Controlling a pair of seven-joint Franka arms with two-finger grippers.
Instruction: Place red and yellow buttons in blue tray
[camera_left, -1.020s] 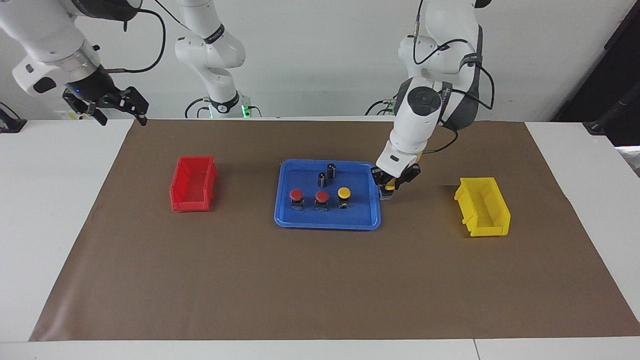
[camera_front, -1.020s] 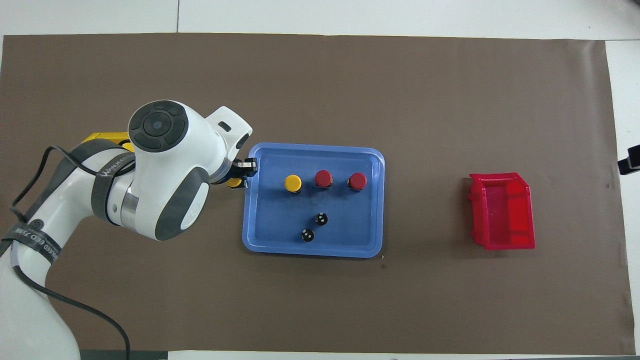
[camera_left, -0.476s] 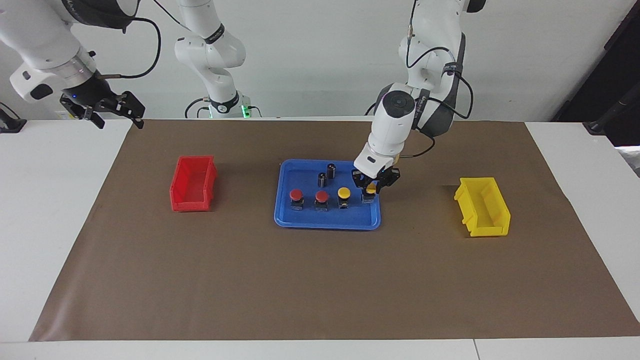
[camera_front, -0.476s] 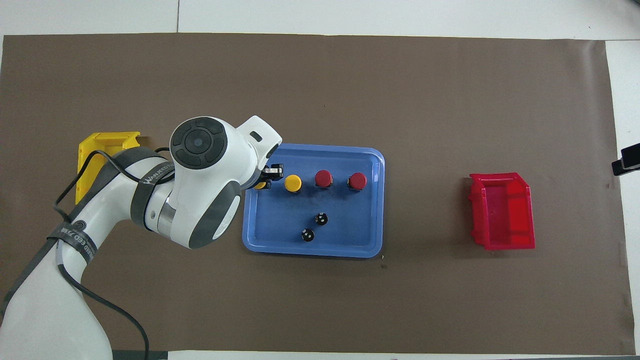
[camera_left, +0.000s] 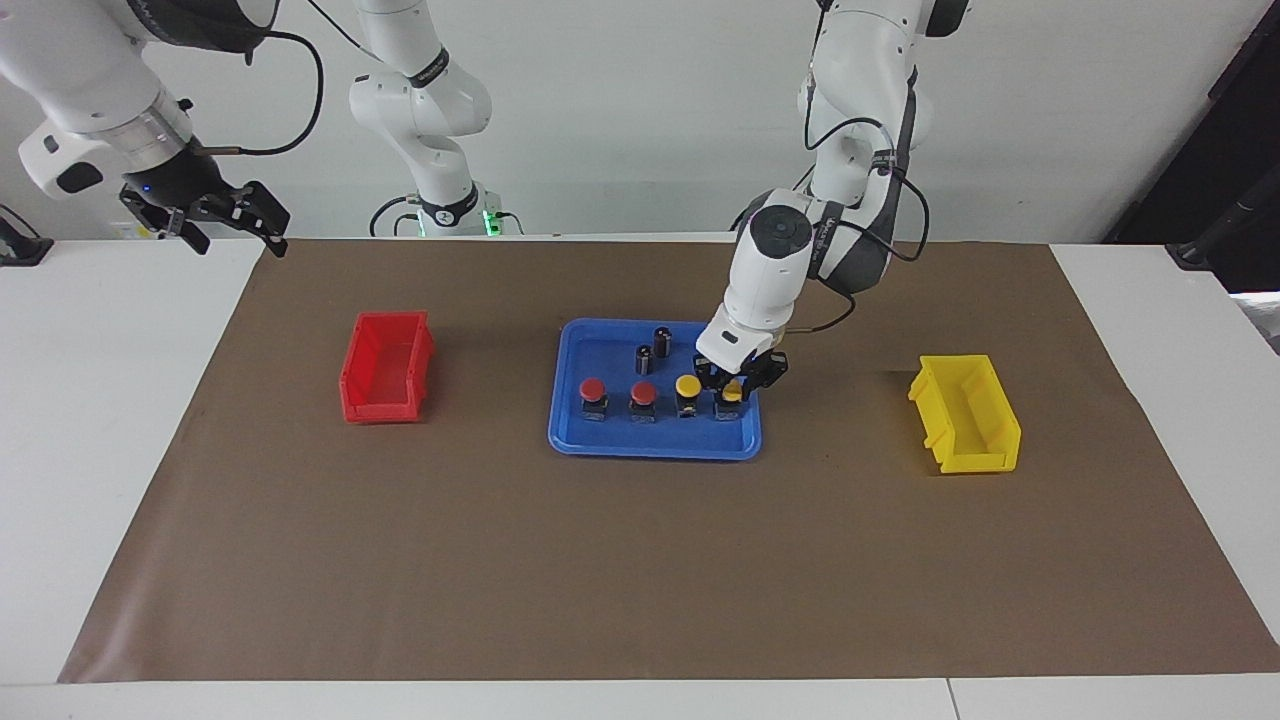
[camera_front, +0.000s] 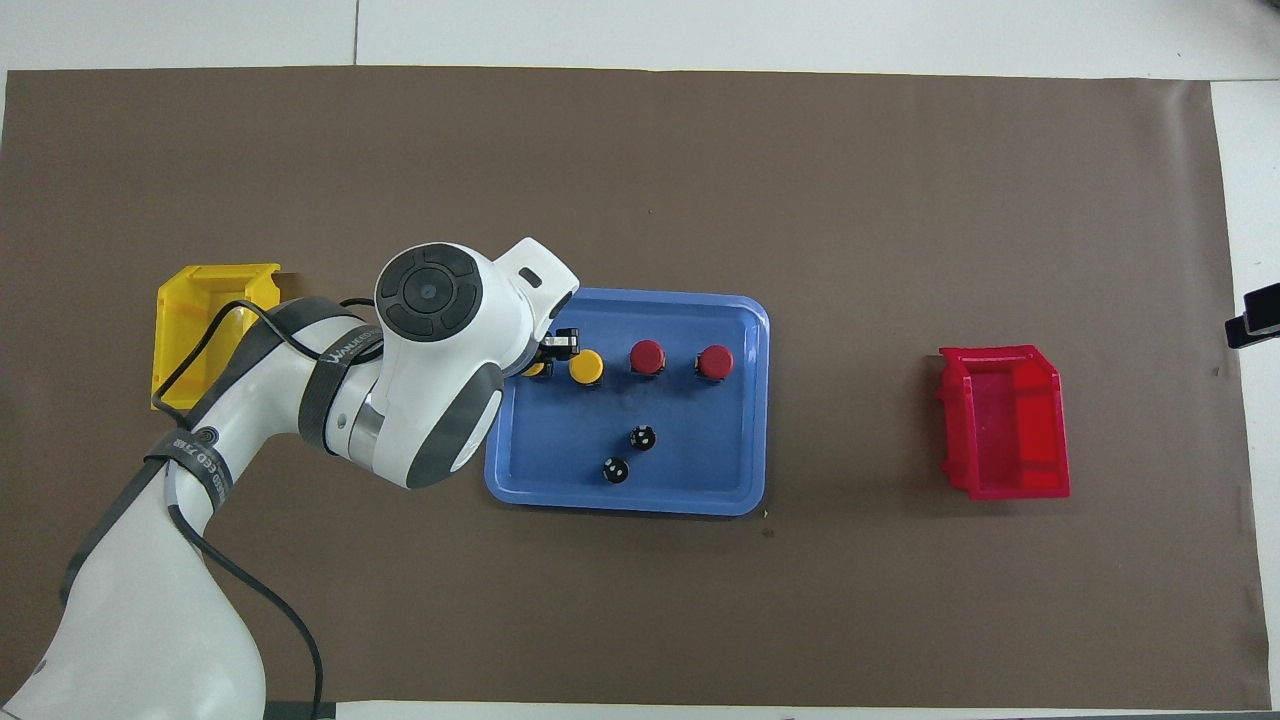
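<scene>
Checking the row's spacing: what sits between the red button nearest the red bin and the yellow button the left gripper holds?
In the facing view, a second red button and a free yellow button stand between them, in the tray.

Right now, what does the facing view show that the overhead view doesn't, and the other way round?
Only the facing view shows the right gripper, open, waiting off the table's right-arm end; both views show the left gripper shut on a yellow button low over the blue tray. Only the overhead view shows the cylinders' tops face-on. Both show the red buttons, red bin, yellow bin.
</scene>
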